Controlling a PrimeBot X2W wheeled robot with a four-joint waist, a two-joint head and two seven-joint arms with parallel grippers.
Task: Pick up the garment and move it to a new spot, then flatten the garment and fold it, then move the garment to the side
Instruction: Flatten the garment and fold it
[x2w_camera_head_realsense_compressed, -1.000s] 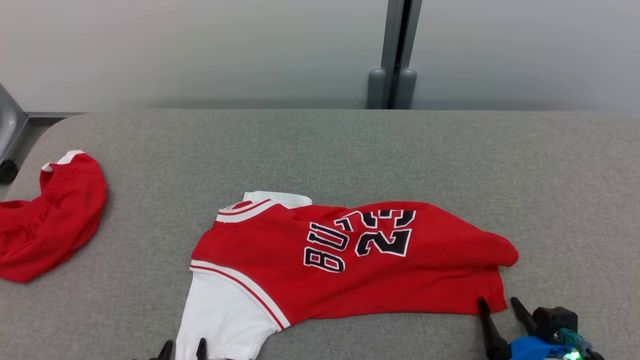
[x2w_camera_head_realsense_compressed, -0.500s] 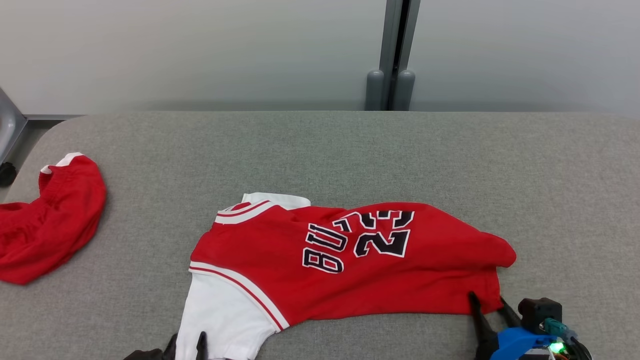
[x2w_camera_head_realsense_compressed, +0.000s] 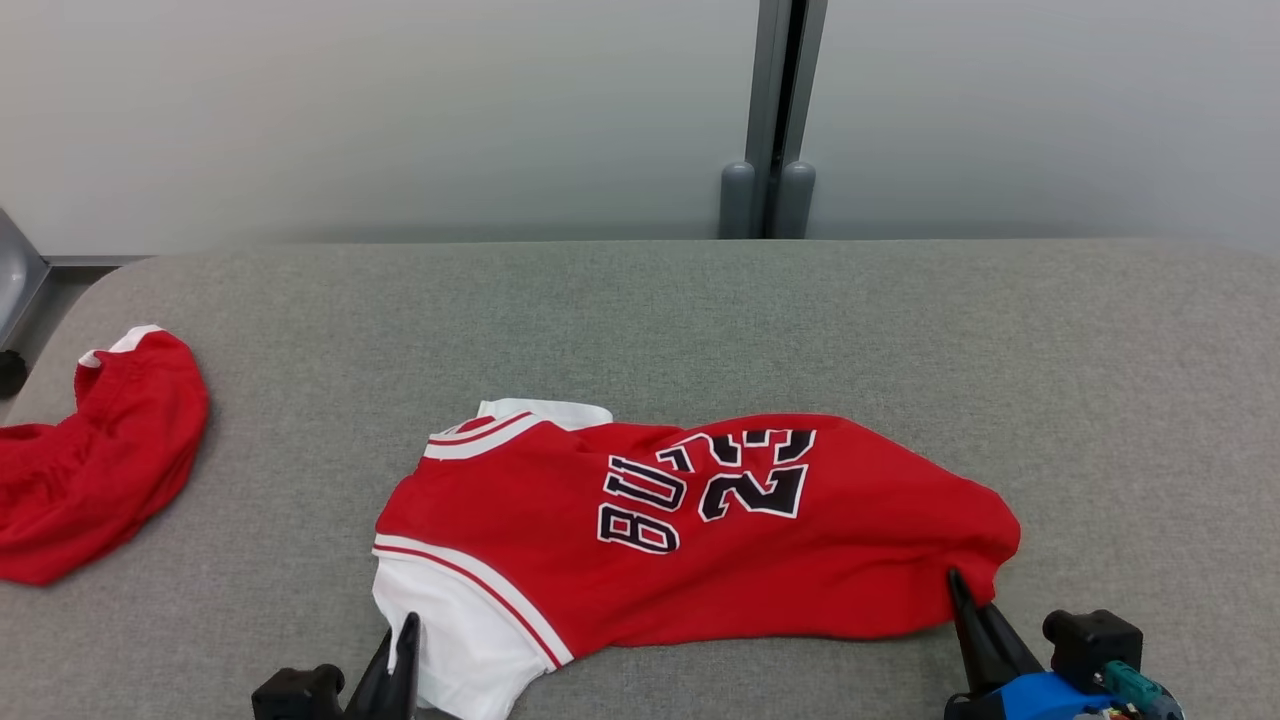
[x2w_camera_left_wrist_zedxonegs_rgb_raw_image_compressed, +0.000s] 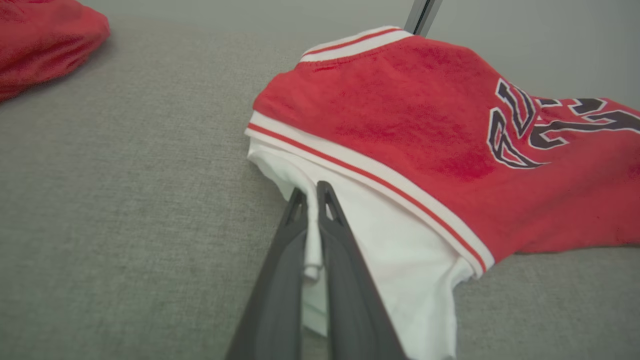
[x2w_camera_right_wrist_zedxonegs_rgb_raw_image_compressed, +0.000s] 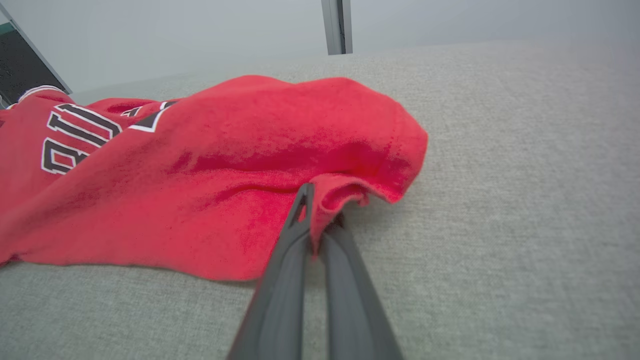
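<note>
Here's the jersey (x2w_camera_head_realsense_compressed: 700, 530), lying on the grey table (x2w_camera_head_realsense_compressed: 640, 320) just below the middle of the head view, strung out from 8 o'clock to 4 o'clock. The red body is up and rumpled rather than flat, and the black 23 and lettering lie sideways from this side. A white sleeve (x2w_camera_head_realsense_compressed: 460, 640) hangs off its 7 o'clock corner, and a sliver of white peeks past the striped trim at 11 o'clock.

Down at 7 o'clock, the left gripper (x2w_camera_head_realsense_compressed: 398, 640) is in on that sleeve. The left wrist view tells it clearly: the two dark fingers (x2w_camera_left_wrist_zedxonegs_rgb_raw_image_compressed: 280, 280) are pressed together with a fold of the sleeve's edge nipped between them.

Over at 5 o'clock, the right gripper (x2w_camera_head_realsense_compressed: 965, 600) has the hem corner. In the right wrist view one finger lies on top of the red cloth and the other beneath it. The hem curls over just past the tips, so it's pinching the jersey too.

Off at 9 o'clock, well apart, a red cloth (x2w_camera_head_realsense_compressed: 100, 460) with white trim lies heaped at the table's edge. A grey post (x2w_camera_head_realsense_compressed: 770, 120) stands at 12 o'clock behind the table.
</note>
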